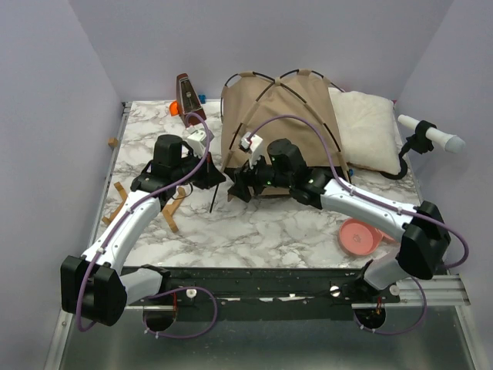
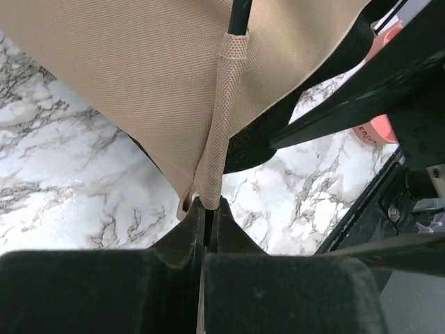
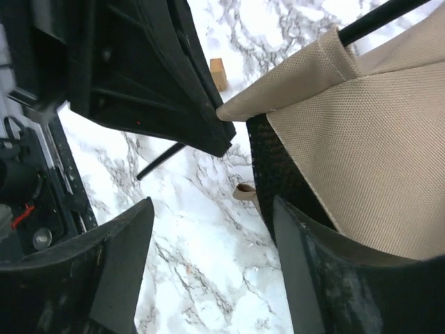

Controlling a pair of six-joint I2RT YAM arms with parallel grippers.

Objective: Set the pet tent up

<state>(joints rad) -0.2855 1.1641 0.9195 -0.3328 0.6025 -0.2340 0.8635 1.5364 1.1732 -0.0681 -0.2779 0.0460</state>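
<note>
Big tan fabric pet tent (image 1: pixel 281 116) with thin black crossing poles sits domed at back-centre of the white marble-pattern table (image 1: pixel 254 231). A white fluffy pillow (image 1: pixel 370 127) touches its right side.

Jaws of the left gripper (image 2: pixel 206 211) are fully closed, pinching the tan webbing pole sleeve (image 2: pixel 226 104) at the tent's front-left bottom corner. A black pole (image 2: pixel 240 12) enters the top of that sleeve.

Jaws of the right gripper (image 3: pixel 212 209) are wide apart and hold nothing. One finger (image 3: pixel 320 278) is against the tent's black lining (image 3: pixel 278 174); bare marble shows in the gap.

A thin black rod (image 3: pixel 160 161) pokes out from under the left gripper over the table; can't tell if it's attached.

A pink round bowl (image 1: pixel 360 237) sits by the right arm, well apart from the tent.
</note>
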